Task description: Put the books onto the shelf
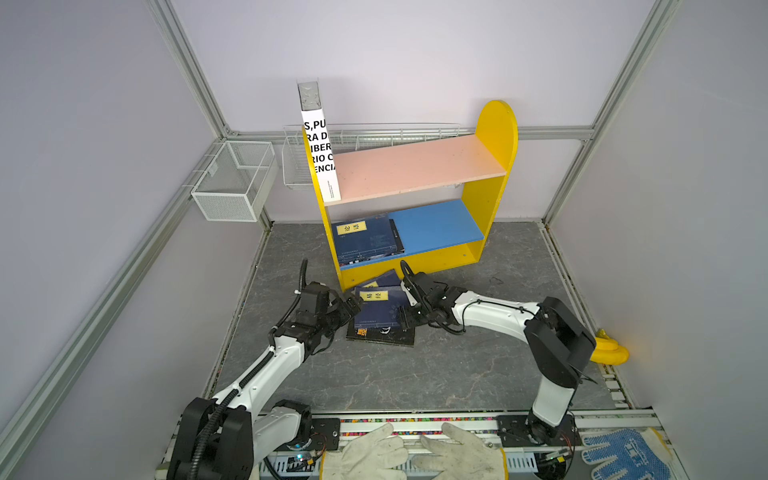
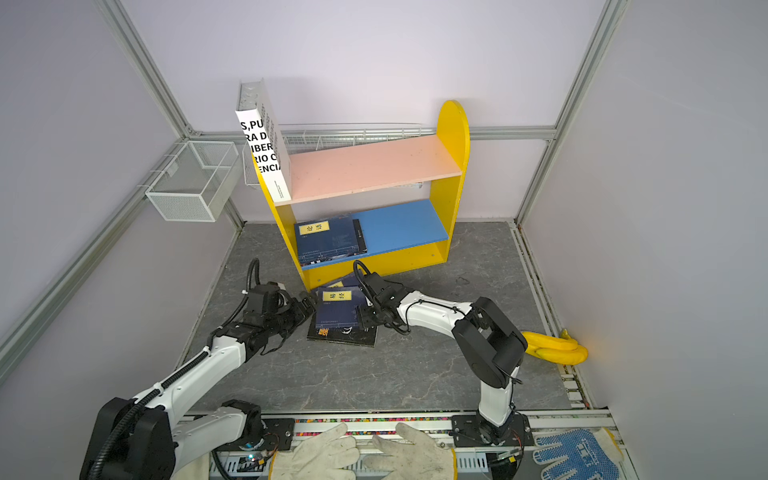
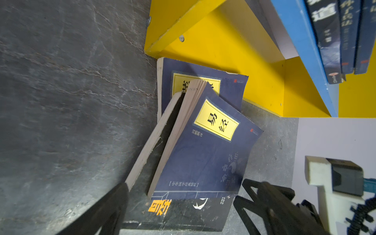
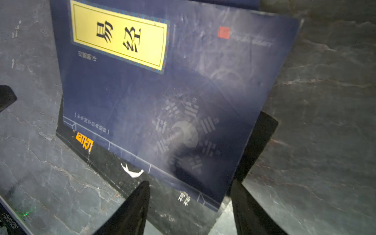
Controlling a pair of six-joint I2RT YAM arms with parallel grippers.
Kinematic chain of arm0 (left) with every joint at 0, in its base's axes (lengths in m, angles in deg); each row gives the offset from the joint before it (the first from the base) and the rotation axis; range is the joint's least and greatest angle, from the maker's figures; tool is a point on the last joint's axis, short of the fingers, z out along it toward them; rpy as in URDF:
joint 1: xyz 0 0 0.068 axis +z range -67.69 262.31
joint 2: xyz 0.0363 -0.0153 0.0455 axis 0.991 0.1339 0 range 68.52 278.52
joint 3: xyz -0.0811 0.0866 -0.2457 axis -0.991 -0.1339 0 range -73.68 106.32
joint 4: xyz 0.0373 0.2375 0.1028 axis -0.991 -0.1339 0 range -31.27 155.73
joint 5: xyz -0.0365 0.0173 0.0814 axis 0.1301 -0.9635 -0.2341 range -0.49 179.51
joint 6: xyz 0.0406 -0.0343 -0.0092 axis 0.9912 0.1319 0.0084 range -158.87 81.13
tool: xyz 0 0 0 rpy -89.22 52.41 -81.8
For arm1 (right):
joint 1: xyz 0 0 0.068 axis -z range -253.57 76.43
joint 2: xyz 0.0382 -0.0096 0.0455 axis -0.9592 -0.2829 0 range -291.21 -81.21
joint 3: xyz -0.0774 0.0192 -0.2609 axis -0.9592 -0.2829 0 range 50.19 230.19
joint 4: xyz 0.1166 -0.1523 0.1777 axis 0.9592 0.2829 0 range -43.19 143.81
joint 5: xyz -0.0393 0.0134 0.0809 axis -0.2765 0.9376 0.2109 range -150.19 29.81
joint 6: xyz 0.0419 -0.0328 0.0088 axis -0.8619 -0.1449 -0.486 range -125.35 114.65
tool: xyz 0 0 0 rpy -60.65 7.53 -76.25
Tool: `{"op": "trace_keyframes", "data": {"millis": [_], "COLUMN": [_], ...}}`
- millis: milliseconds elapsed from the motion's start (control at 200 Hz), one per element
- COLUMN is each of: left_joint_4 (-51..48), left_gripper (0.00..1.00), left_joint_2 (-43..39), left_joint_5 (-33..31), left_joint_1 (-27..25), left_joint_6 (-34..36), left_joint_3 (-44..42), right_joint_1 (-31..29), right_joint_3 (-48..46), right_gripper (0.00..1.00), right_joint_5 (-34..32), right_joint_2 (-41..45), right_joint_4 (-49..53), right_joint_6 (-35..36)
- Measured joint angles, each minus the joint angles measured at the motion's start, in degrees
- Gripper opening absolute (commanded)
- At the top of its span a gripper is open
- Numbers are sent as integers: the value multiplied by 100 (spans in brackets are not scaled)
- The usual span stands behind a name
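The shelf (image 1: 494, 137) stands at the back, with a white book (image 1: 320, 153) upright at the left end of its pink board and a flat stack of navy books (image 1: 365, 239) on its blue board. On the floor in front, a navy book (image 1: 380, 309) with a yellow label lies tilted on a black book (image 1: 382, 336). Another navy book (image 3: 232, 89) lies behind them against the shelf base. My left gripper (image 1: 351, 305) is open at the stack's left edge, its fingers well above the books. My right gripper (image 4: 195, 183) is open around the top navy book's right corner.
Two white wire baskets (image 1: 235, 180) (image 1: 293, 166) hang on the back frame left of the shelf. A yellow banana-shaped toy (image 1: 609, 349) lies by the right wall. Work gloves (image 1: 415, 453) and a blue dotted glove (image 1: 623, 453) rest on the front rail.
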Motion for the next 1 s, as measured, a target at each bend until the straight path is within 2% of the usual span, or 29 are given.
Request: {"op": "trace_keyframes", "data": {"millis": [185, 325, 525, 620, 845, 1000], "left_joint_4": [177, 229, 44, -337, -1099, -1309], "left_gripper": [100, 99, 99, 99, 100, 100], "left_joint_2": [66, 90, -26, -433, -2153, -2304], "left_joint_5": [0, -22, -328, -662, -1519, -1558], "left_joint_1": [2, 26, 188, 236, 308, 411], "left_joint_6": [46, 39, -72, -125, -44, -2], "left_joint_3": [-2, -44, -173, -188, -181, -188], "right_joint_1": [4, -11, -175, -289, -632, -763], "right_joint_3": [66, 319, 866, 1099, 1604, 1714], "right_gripper": [63, 62, 61, 60, 61, 61], "right_joint_5": [199, 599, 1025, 1213, 1661, 1902], "right_joint_2": [-214, -461, -898, -1062, -1432, -1484], "right_joint_4": [-79, -341, -553, -579, -789, -970], "right_joint_6": [-76, -114, -70, -42, 26, 90]}}
